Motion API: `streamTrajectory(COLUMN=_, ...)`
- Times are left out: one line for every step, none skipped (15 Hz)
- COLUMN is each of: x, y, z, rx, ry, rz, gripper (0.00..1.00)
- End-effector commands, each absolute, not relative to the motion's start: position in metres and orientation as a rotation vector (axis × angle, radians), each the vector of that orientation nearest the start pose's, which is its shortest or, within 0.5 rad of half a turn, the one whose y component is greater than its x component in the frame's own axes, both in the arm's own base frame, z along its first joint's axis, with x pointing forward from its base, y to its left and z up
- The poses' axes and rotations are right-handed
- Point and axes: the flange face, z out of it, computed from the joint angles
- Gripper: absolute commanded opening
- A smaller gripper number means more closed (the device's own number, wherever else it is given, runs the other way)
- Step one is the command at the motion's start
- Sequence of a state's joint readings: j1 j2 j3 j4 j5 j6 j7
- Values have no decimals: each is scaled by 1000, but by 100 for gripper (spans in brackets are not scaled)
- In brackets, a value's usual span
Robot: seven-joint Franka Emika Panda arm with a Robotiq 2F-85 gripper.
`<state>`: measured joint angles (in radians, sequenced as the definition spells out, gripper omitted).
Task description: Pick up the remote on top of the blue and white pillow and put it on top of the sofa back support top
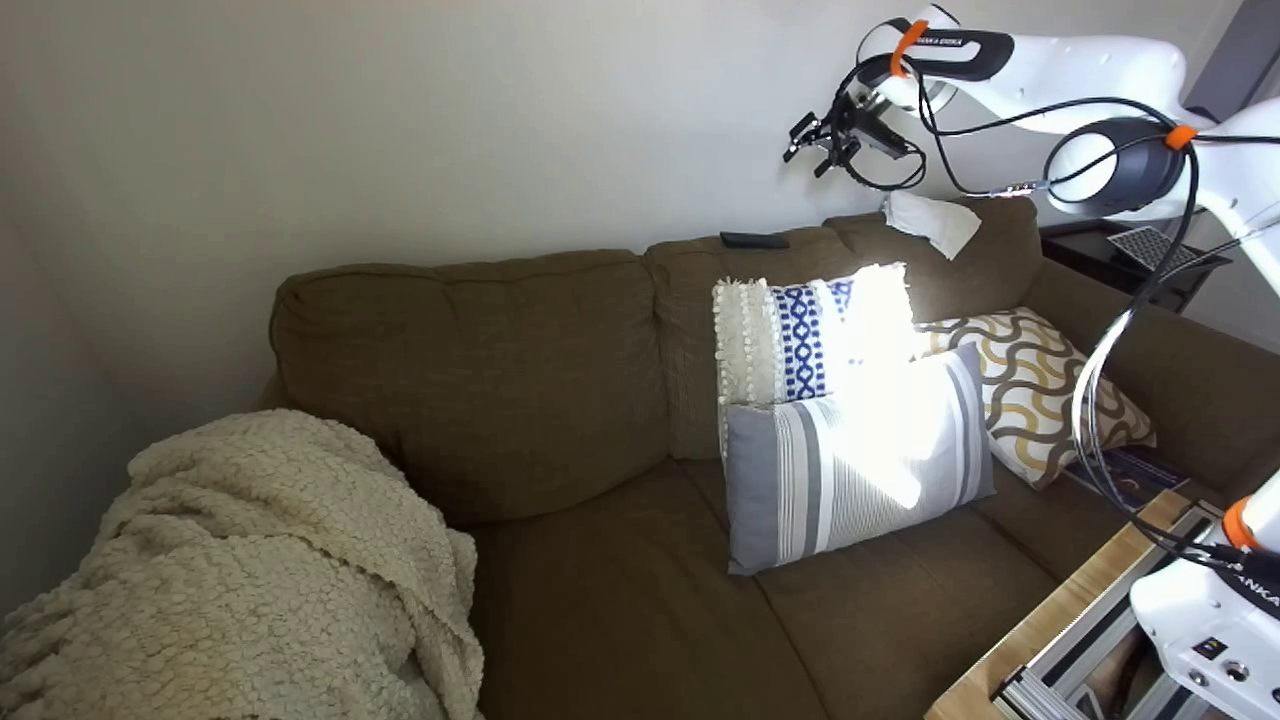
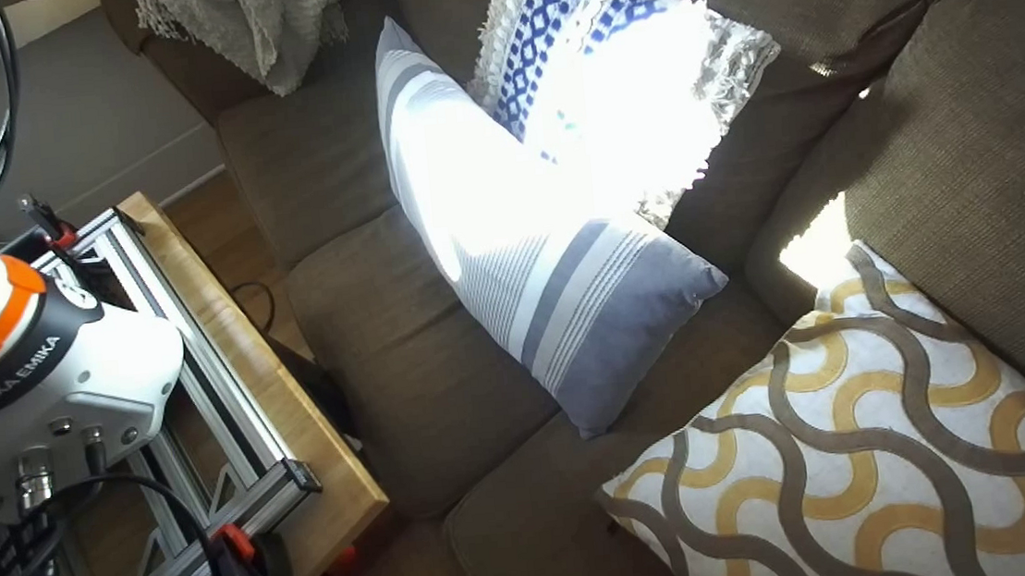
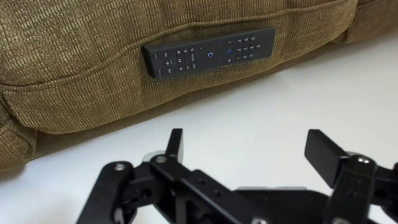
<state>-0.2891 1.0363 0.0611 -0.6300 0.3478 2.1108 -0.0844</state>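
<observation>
The gripper (image 3: 244, 146) has its jaws spread far apart and holds nothing; in the wrist view, the pale wall (image 3: 248, 105) shows between them. In an exterior view it hangs higher than the sofa back support top (image 1: 690, 249). On this top lies the remote (image 3: 211, 53), lengthwise and touching the fabric, with its keys upward. Both are across the sofa seat (image 2: 410, 390) from the long edge of the wooden desk (image 2: 307, 427). Lower than the remote, the blue and white pillow (image 1: 800, 335) leans on the backrest (image 1: 480, 390), one part too bright to show its pattern. The striped pillow (image 1: 850, 460) leans in front of it, closer to the same desk edge. Out from the desk corner nearest the camera in an exterior view, the wavy-patterned pillow (image 2: 814, 447) rests on the seat. The cream blanket (image 1: 300, 560) lies beyond the opposite corner. Inside the desk edges stands the robot base (image 2: 112, 379).
</observation>
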Motion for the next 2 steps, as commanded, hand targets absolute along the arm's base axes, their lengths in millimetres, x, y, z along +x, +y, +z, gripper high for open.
streamTrajectory(x=805, y=-201, z=414, rx=-2721, ry=409, rz=-704, gripper=100)
streamTrajectory(x=805, y=-201, z=414, rx=-2721, ry=409, rz=-704, gripper=100)
